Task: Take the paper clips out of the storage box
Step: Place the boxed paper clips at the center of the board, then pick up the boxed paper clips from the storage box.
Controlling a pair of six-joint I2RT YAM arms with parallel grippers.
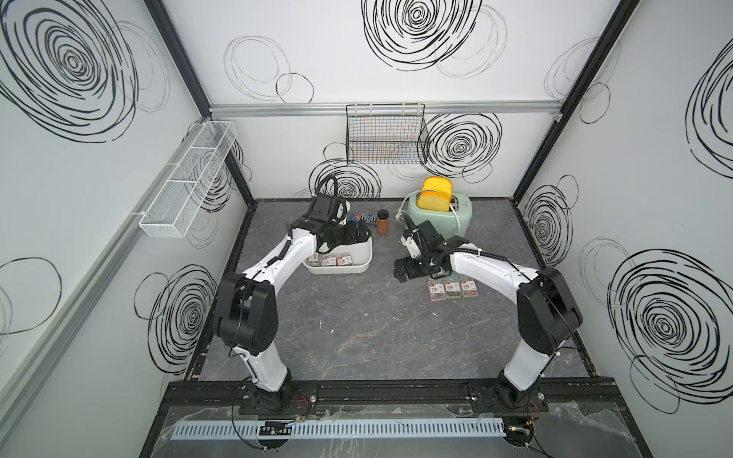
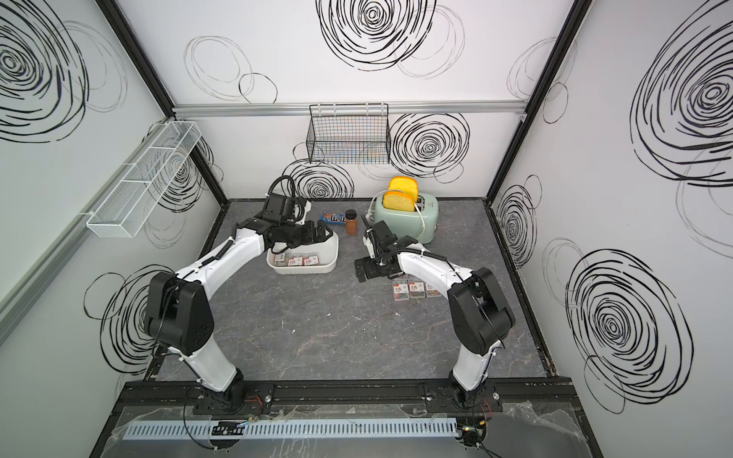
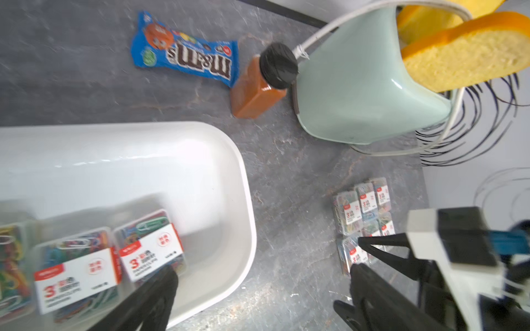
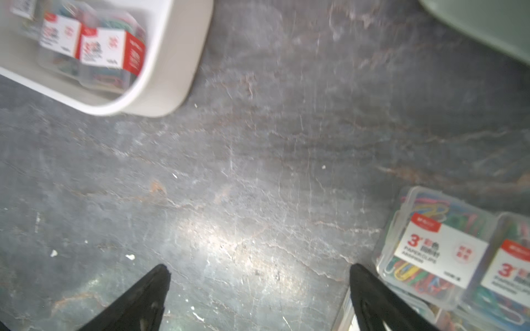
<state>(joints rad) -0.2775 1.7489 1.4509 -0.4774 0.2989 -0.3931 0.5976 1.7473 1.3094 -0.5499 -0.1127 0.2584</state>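
The storage box (image 1: 364,253) stands on the dark counter (image 1: 357,337), left of the middle. Some paper clips (image 1: 334,260) lie inside it, in a row along its near wall; the left wrist view shows three cases there. The left arm hangs over the box and hides its far part in both top views. The left pincer (image 3: 262,286) is wide open and holds nothing; one finger (image 3: 155,298) is over the box beside a case, the other over the counter outside the rim.

Other cases (image 1: 452,288) lie together on the counter, well apart from the box. The right arm covers part of this group. The right pincer (image 4: 258,278) is also open, with only bare counter between its fingers, and the nearest case is just beside one finger.

Behind the box lie a blue candy packet (image 1: 363,217) and a small brown bottle (image 1: 382,224), next to a green toaster (image 1: 444,218) with yellow bread (image 1: 432,198).
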